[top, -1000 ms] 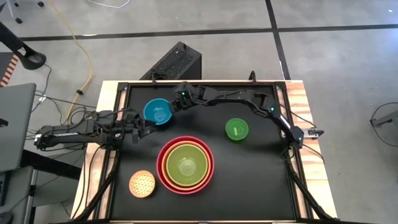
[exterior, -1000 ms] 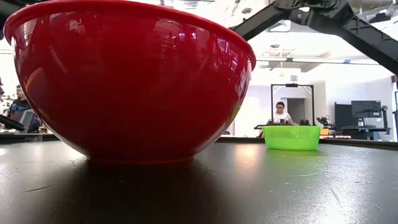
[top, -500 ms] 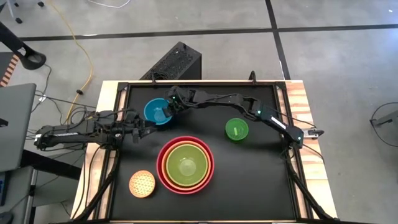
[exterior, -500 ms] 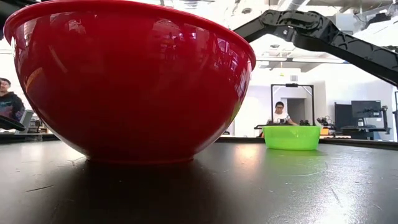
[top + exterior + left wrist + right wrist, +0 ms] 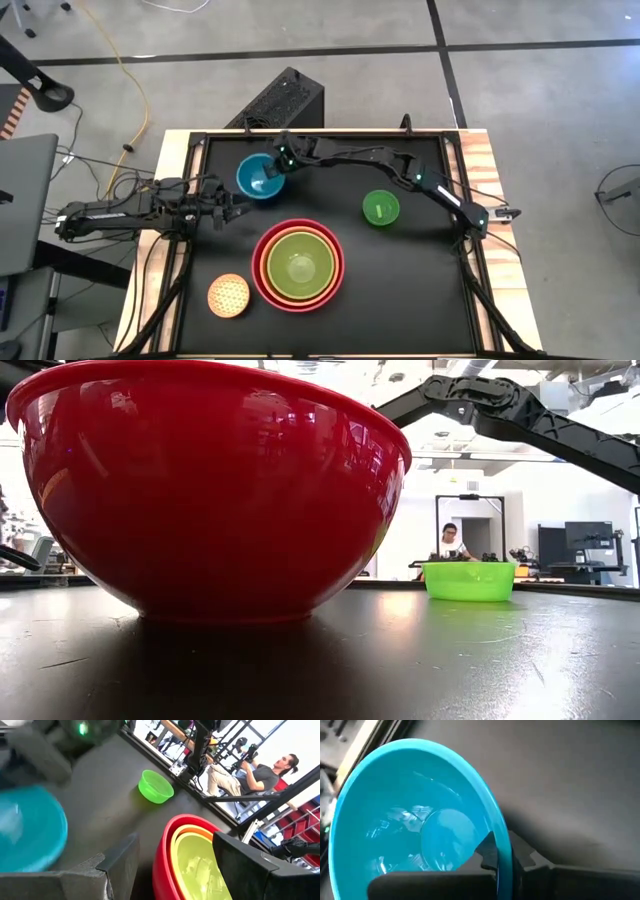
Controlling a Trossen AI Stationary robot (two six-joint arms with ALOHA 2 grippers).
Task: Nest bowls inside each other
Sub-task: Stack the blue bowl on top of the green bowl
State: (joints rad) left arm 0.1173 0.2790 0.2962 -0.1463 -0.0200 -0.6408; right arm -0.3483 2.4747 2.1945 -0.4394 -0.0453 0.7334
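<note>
The blue bowl [image 5: 258, 179] sits at the table's far left, and my right gripper [image 5: 281, 165] is shut on its rim; the bowl fills the right wrist view [image 5: 410, 820]. A red bowl [image 5: 298, 265] in the middle holds an orange bowl and, inside that, a lime green one [image 5: 299, 262]. A small green bowl [image 5: 381, 208] stands mouth up to the right. A pale-yellow dotted bowl [image 5: 229, 295] lies at the near left. My left gripper [image 5: 238, 208] waits open at the left edge, near the blue bowl, with nothing between its fingers [image 5: 120, 857]. My right gripper pinches the blue bowl's rim [image 5: 501, 851] on the bowl's far-right side, one finger [image 5: 487, 851] inside the bowl and the other [image 5: 522, 859] outside. The fingers come slanting down from the table's right and far side. Whether the bowl's base is on the table I cannot tell.
The table is a black mat inside a raised frame [image 5: 455, 190]. The right arm [image 5: 520, 415] stretches across the far part of the table above the small green bowl [image 5: 470, 580]. The red bowl [image 5: 210, 490] fills the low view; people sit in the room behind.
My right gripper has gone toward the table's left and a little down, from beside the blue bowl onto its far-right rim. The arm has sunk lower over the table. My left arm has kept still.
</note>
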